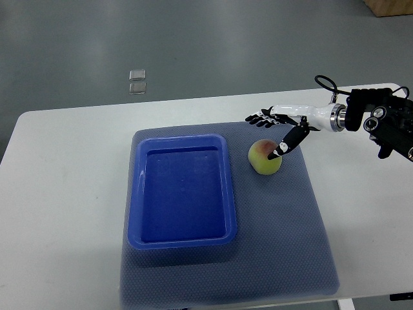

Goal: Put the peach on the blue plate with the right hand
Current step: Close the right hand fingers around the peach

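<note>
Open mat around the blue plate (181, 192)

The plate holds nothing; its raised rim is the sole barrier. The peach (264, 157) sits just off its far right corner, bare mat (284, 226) running along the right side

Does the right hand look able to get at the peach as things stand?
Probably yes. The right hand is open right over the peach, thumb tip at its top, and nothing lies between them. The blue plate sits clear to the side.

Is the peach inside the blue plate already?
No, the round yellow-green peach sits on the grey mat, to the right of the empty rectangular blue plate.
</note>
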Action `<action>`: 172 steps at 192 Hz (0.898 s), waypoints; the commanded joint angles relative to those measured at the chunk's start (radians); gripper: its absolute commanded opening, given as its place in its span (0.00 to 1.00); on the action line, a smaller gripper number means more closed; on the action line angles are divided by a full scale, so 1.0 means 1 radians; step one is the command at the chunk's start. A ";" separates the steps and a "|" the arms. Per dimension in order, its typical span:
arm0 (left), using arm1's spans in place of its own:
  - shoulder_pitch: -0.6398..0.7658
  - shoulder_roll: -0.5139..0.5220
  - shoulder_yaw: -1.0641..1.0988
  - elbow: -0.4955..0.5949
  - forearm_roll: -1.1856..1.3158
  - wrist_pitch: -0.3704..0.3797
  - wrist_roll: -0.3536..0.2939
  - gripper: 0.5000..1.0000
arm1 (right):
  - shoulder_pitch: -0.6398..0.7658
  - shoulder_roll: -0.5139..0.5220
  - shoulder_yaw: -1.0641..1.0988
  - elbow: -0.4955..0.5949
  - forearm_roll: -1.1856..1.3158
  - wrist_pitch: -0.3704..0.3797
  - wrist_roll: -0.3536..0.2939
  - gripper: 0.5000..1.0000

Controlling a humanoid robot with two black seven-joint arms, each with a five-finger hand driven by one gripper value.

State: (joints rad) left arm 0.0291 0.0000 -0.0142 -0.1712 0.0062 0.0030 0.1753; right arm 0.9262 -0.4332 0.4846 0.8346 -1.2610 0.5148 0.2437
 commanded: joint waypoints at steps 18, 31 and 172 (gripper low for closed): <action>0.000 0.000 0.000 -0.004 0.000 0.000 0.000 1.00 | 0.028 -0.013 -0.083 0.029 -0.047 -0.056 0.008 0.86; 0.000 0.000 0.000 -0.005 0.000 0.000 0.001 1.00 | 0.029 -0.012 -0.109 0.029 -0.080 -0.088 0.008 0.86; 0.000 0.000 0.000 -0.008 -0.002 0.000 0.001 1.00 | 0.017 0.014 -0.218 0.029 -0.139 -0.252 0.009 0.83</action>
State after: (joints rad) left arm 0.0292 0.0000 -0.0123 -0.1793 0.0044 0.0030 0.1767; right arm 0.9455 -0.4189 0.2669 0.8637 -1.4003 0.2701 0.2532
